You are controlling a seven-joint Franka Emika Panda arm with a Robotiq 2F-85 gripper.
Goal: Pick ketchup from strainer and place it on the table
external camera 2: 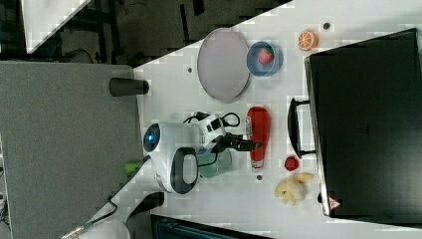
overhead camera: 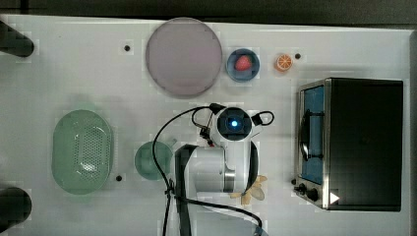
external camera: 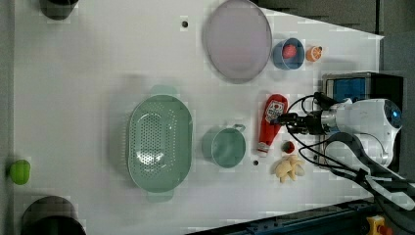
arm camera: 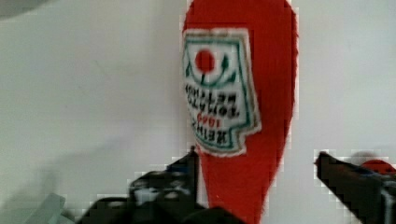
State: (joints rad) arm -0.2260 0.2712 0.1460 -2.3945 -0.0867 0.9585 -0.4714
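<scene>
On the table (external camera: 98,73), the ketchup (external camera: 270,122) lies flat; the gripper (arm camera: 254,186) is wide open, holding nothing, and should lift straight up, toward twelve o'clock.

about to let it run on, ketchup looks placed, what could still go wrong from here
The ketchup bottle lies on the table, outside the strainer, with the open gripper straddling its narrow part; a skewed lift could drag or roll it. A rolling bottle might hit the small red item or the green cup.
</scene>
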